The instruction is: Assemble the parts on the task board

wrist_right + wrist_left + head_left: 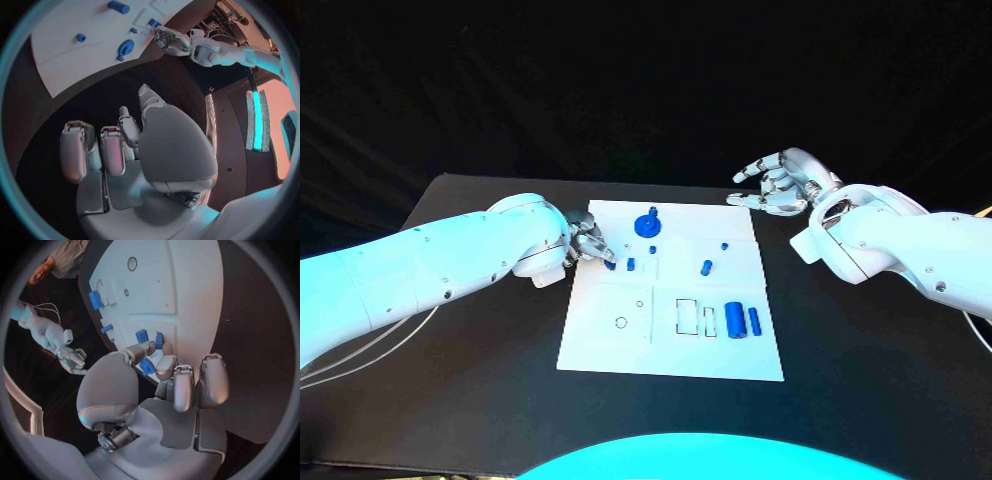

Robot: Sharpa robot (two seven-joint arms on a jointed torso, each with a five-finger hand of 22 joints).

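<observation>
Left robot hand (589, 243) pinched a small blue part (147, 366) at the task board's (733, 355) nine o'clock edge. Right robot hand (780, 183) hovered empty, fingers spread, over the desk (473, 400) at two o'clock. Several blue parts (743, 321) lay loose; assembly looked barely begun.

You have one white task board (672, 345) on the black surface (473, 400). On it you can count about seven blue parts: one round knobbed piece (648, 224), two larger cylinders (734, 322) side by side, and four small pegs (707, 267). Two hands are in sight.
</observation>
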